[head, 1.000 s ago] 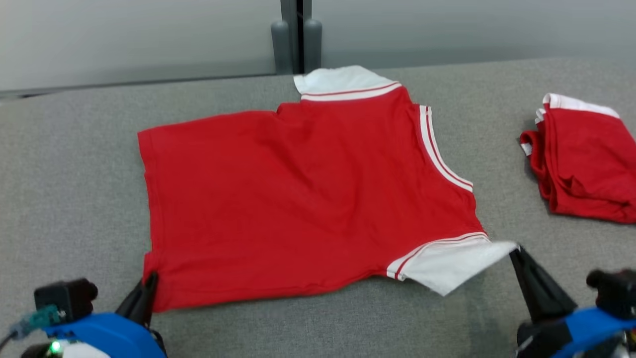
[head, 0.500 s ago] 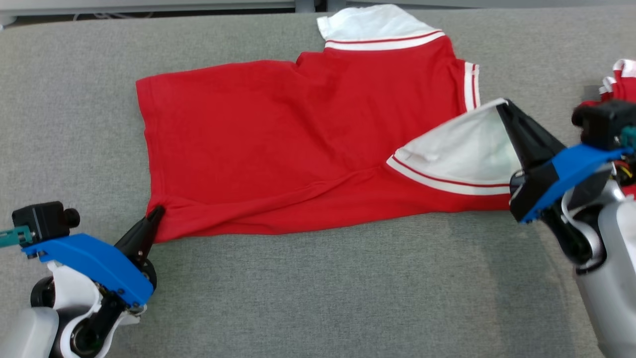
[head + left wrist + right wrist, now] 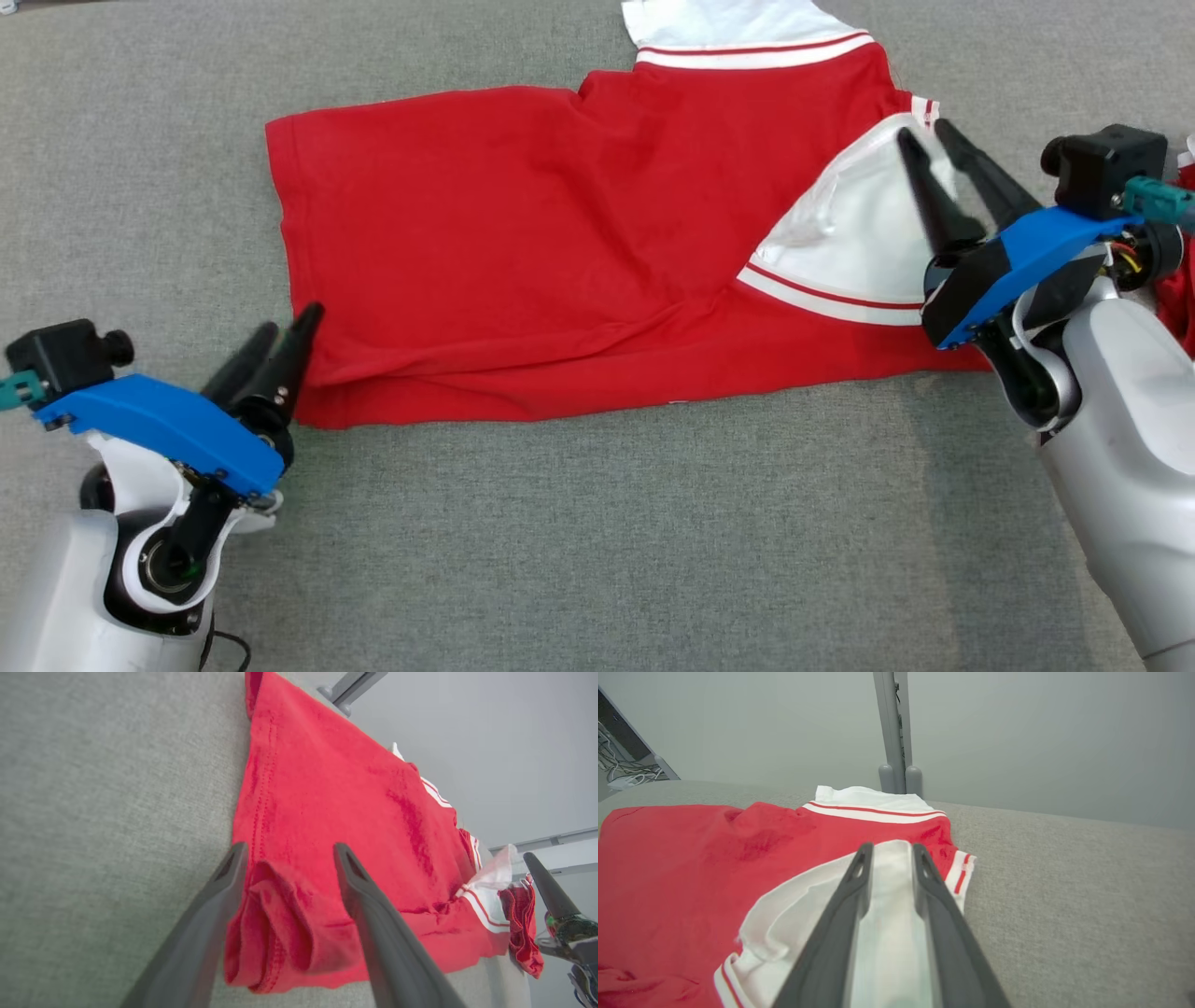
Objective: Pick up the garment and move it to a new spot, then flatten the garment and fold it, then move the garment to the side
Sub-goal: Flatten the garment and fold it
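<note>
Seemingly a lab or office: grey felt-covered table (image 3: 597,560), plain partition panels (image 3: 1041,742), loose cables (image 3: 620,771).

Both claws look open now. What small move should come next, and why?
Probably draw both claws back off the shirt. The left claw stands open astride the folded hem corner, the right claw open over the white sleeve, which lies turned onto the shirt. That fold seems laid.

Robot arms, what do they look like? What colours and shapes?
The left forearm and right forearm are smooth, pale, rounded shells. The left gripper and right gripper each have two long, dark, pointed fingers on a bright blue bracket, with a small black camera box and a teal plug. Thin red and yellow wires peek out at the right wrist.
</note>
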You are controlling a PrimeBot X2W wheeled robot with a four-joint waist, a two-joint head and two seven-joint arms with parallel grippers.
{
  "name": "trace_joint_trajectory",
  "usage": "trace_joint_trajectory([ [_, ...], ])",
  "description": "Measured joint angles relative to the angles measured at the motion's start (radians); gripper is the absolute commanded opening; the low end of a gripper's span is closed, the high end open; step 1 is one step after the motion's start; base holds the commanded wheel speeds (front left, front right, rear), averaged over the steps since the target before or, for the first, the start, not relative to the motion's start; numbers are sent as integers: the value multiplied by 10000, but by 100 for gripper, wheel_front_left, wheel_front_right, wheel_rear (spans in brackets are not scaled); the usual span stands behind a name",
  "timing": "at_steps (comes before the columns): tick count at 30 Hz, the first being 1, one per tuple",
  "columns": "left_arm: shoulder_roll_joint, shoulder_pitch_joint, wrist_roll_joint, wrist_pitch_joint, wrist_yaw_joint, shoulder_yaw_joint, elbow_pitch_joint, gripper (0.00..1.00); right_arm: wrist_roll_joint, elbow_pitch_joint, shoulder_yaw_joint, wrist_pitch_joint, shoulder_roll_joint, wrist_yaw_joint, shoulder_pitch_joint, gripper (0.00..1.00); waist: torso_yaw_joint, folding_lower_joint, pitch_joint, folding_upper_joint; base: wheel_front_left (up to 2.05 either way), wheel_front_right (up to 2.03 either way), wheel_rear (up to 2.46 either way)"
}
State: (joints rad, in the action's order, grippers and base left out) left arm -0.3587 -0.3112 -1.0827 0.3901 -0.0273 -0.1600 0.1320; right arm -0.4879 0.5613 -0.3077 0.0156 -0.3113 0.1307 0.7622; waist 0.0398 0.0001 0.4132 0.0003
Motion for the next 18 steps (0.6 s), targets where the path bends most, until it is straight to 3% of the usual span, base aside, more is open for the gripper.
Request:
trace_joint_trajectory([
  [5, 113, -35, 1661, -2355, -161, 35, 188, 100, 428, 520, -232, 1586, -4, 0, 52, 100, -24, -1, -130, -1, 0, 0, 0],
  [11, 303, 286, 4573, -5415, 761, -525, -109, 100, 1499, -109, 621, 2376, 109, 0, -1023, 100, -62, -3, -452, -4, 0, 0, 0],
  [18, 412, 823, 6401, -6399, 1720, -830, -403, 100, 2337, -2531, 1712, 2454, 709, 0, -3258, 100, -246, -2, -809, -5, 0, 0, 0],
])
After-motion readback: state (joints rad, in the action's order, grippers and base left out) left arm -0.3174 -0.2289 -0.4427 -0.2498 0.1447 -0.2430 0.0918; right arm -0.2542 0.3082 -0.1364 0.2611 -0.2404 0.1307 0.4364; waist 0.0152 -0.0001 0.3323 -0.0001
